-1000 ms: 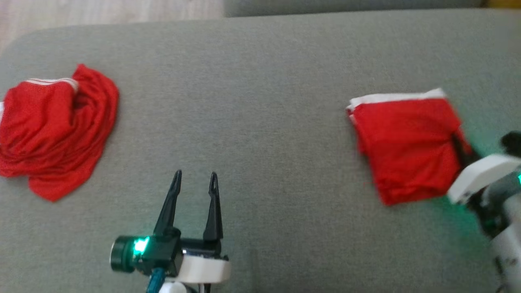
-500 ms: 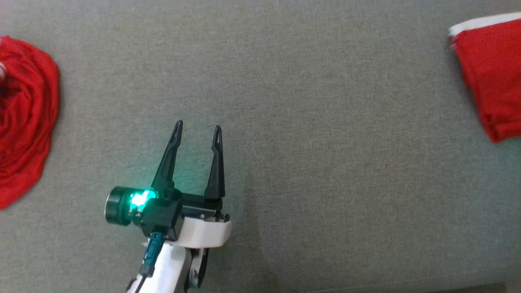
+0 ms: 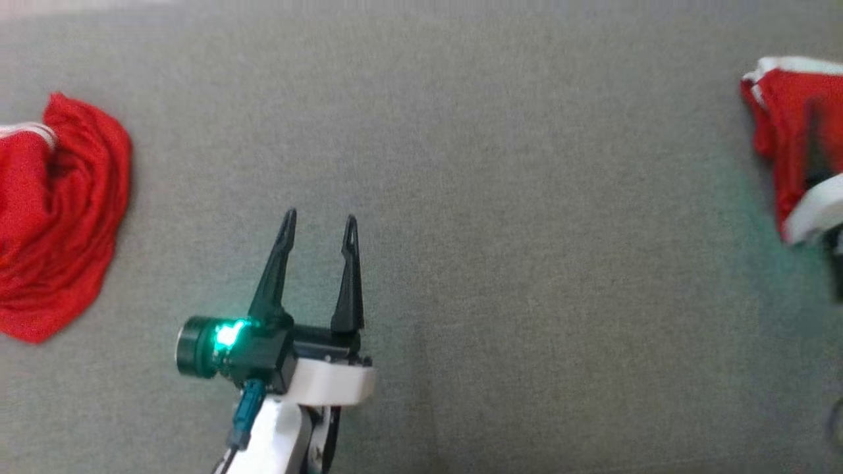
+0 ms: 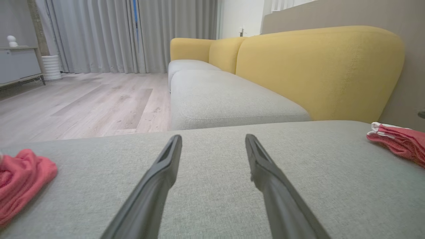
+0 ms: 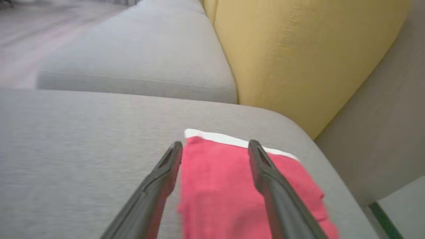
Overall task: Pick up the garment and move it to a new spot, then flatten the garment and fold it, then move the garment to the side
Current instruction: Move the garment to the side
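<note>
At the right-hand end of the grey fabric sofa cushion [image 3: 500,197], the folded red garment with a white band [image 5: 215,192] lies flat, so the step in hand looks like the release at the side. To do it well, the right gripper [image 5: 215,145] should rise straight off the cloth rather than slide, so the fold is not dragged open. Its 2 fingers stand spread above the garment, pinching nothing; whether the tips brush the cloth I cannot tell. Over the cushion's middle the left gripper [image 3: 321,217] hovers spread and empty. A crumpled red garment [image 3: 59,217] sits at the cushion's left end.
</note>
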### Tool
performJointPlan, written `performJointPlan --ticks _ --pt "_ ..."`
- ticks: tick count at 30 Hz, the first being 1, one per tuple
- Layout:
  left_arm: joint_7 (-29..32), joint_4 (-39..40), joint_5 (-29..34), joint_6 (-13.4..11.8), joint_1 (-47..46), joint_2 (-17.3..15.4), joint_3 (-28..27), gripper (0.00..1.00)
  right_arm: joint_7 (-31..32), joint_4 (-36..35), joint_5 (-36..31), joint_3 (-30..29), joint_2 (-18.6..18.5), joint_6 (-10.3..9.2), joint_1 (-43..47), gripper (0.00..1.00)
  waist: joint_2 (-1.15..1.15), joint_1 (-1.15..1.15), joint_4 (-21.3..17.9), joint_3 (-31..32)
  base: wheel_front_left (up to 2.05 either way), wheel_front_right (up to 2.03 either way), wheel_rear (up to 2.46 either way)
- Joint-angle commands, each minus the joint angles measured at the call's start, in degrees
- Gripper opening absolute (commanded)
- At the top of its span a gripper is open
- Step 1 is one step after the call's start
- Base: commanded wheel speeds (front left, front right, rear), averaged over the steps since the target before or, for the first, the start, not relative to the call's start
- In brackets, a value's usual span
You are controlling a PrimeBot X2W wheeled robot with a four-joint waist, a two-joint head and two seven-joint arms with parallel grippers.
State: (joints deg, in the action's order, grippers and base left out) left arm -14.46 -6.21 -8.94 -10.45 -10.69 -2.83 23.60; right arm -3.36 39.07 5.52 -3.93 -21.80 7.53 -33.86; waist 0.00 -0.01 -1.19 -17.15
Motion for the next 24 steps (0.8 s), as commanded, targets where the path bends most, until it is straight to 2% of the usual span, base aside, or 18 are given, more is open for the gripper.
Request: performJointPlan --ticks 1,8,12,15,20,24 --pt "-0.5 1.3 -0.5 -0.5 1.1 0.0 -1.8 1.00 -1.6 -2.4 1.1 2.2 0.5 -0.04 2.4 1.00 0.00 0.01 0.8 3.8 0.00 0.00 0.00" --pt "-0.5 -1.1 -3.0 -2.0 5.9 0.0 -2.7 1.00 -7.5 -7.6 9.3 15.0 7.9 -0.04 12.0 1.00 0.00 0.01 2.3 12.8 0.00 0.00 0.00" --pt "-0.5 -1.8 -3.5 -2.5 8.4 0.0 -3.0 1.00 -10.6 -10.5 12.4 18.5 11.0 -0.04 18.2 1.00 0.00 0.01 3.4 17.2 0.00 0.00 0.00" --pt "-0.5 -1.0 -2.9 -2.8 9.7 0.0 -3.5 1.00 -11.5 -14.0 13.4 18.4 13.4 -0.04 22.4 1.00 0.00 0.01 4.0 18.9 0.00 0.00 0.00" --pt "-0.5 1.7 -1.5 -2.4 12.3 0.0 -4.4 1.00 -11.6 -24.8 10.7 13.4 15.7 -0.04 31.0 1.00 0.00 0.01 4.9 21.2 0.00 0.00 0.00" --pt "-0.5 2.9 -0.6 -1.8 15.2 0.0 -5.0 1.00 -11.6 -26.7 9.2 11.8 16.8 -0.04 36.6 1.00 0.00 0.01 5.2 22.2 0.00 0.00 0.00"
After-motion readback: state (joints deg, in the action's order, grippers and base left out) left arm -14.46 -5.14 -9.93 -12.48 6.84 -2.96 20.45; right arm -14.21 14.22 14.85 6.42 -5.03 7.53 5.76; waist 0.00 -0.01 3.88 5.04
